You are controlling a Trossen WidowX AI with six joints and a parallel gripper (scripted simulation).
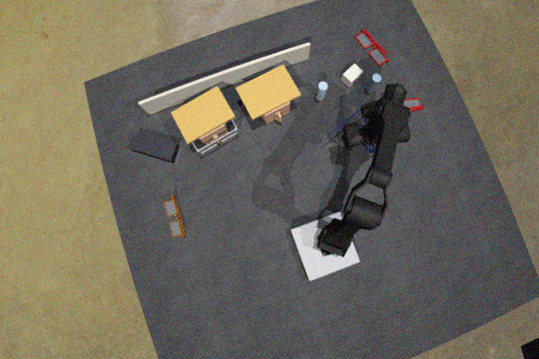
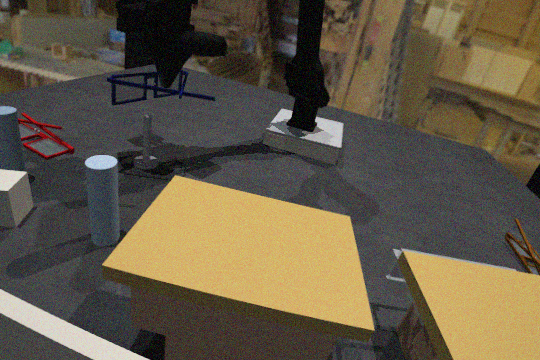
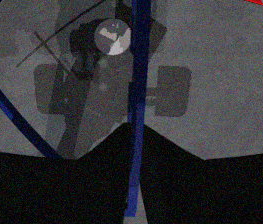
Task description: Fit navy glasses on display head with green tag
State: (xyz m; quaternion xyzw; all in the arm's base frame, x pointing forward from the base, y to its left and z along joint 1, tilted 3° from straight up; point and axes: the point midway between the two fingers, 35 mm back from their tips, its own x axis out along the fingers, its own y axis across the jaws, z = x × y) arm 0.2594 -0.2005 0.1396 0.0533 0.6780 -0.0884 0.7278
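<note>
My gripper is shut on a thin bar of the navy glasses and holds them in the air, above and beyond a small grey post in the exterior view. Two display heads stand under yellow boards: the right head has a bare nose, the left head has a pale frame around its front. The gripper is to the right of both heads in the top view. No green tag shows in any view. The arm hides part of the glasses in the top view.
The grey post is below the glasses. Two blue-grey cylinders and a white block stand between heads and red glasses. A pale wall runs behind the heads. Orange glasses and a dark box lie left.
</note>
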